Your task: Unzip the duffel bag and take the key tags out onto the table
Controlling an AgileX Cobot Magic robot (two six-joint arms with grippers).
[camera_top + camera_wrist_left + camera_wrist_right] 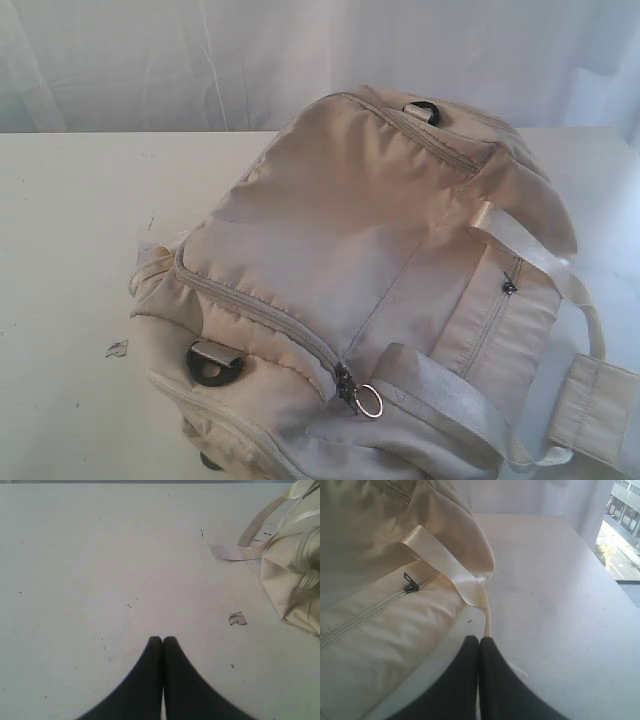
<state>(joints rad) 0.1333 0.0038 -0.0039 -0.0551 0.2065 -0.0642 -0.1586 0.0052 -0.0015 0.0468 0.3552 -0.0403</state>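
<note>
Beige fabric makes up the duffel bag (340, 250), which lies on the white table (70, 230) and fills the centre and right of the exterior view. Its long axis runs from the near left corner back towards the far right, with one dark D-ring (213, 362) at the near end and a second D-ring (424, 110) at the far end. The main zipper (255, 305) is drawn shut, and its ring pull (369, 401) rests at the near end of the track. The side pocket zipper (495, 315) is also shut, so the bag's interior is hidden and its contents cannot be made out. The lower edge of the exterior view cuts off the bag's near end, and pale webbing straps (520, 240) trail off to the right. A small grey scrap (117, 348) lies on the table just left of the bag. The left gripper (162, 640) hangs over bare table beside the bag, fingers pressed together and holding nothing. The right gripper (479, 639) also has its fingers together, next to the side pocket. A strap end hangs close to its tips, and contact cannot be confirmed.
</note>
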